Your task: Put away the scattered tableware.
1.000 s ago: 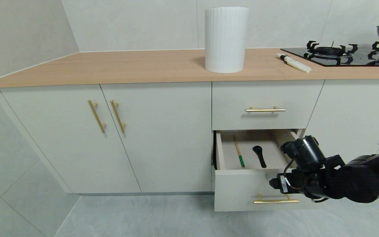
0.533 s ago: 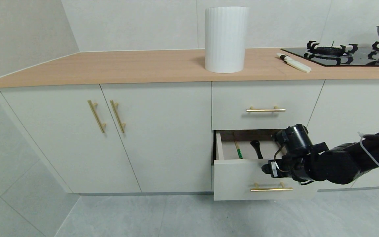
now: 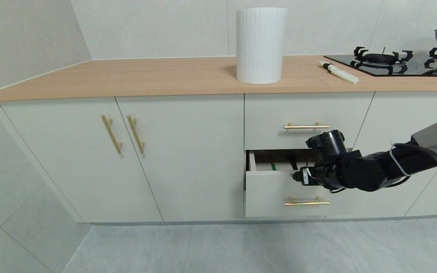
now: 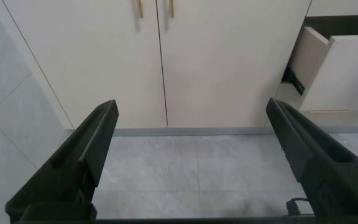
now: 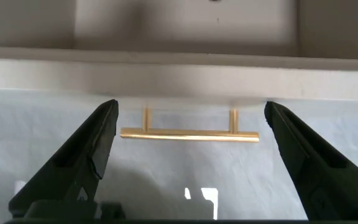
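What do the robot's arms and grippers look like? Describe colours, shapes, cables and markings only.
The right arm is black and bulky, with rounded segments, a white band round the forearm, a thin black cable, a small white label and a cylindrical black camera at the wrist. The right gripper and left gripper have flat, black, tapering fingers.

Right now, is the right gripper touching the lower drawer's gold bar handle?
Apart. Head view: the right gripper sits above the gold bar handle, bare drawer front showing between them.
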`<state>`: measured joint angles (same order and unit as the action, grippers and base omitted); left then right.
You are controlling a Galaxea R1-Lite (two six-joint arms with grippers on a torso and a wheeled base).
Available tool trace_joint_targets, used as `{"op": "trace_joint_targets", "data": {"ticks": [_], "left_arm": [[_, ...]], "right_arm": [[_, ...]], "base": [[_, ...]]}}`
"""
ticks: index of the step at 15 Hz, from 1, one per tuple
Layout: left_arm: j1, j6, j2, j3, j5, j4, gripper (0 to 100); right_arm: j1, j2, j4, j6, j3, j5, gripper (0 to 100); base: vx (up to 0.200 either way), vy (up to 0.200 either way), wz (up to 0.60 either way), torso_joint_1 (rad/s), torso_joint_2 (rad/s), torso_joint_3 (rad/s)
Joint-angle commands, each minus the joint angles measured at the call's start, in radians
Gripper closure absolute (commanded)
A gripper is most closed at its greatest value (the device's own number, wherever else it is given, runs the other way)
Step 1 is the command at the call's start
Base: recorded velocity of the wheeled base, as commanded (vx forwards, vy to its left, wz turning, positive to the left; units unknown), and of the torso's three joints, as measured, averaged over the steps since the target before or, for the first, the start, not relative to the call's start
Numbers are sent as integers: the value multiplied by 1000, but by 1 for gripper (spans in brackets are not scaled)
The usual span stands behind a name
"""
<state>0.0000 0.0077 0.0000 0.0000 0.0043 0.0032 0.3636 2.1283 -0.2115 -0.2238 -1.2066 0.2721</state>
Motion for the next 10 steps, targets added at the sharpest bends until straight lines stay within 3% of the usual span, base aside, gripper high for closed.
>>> {"op": "trace_joint_targets", "data": {"ticks": [1,10], "left_arm": [[0,0,0,0,0,0,0],[0,0,0,0,0,0,0]], "right_arm": [[-6,50,-2,12,-42,-1,0],[-28,159,-17,38,-217,-22,0]], "base": [[0,0,0,0,0,0],[0,0,0,0,0,0]]}}
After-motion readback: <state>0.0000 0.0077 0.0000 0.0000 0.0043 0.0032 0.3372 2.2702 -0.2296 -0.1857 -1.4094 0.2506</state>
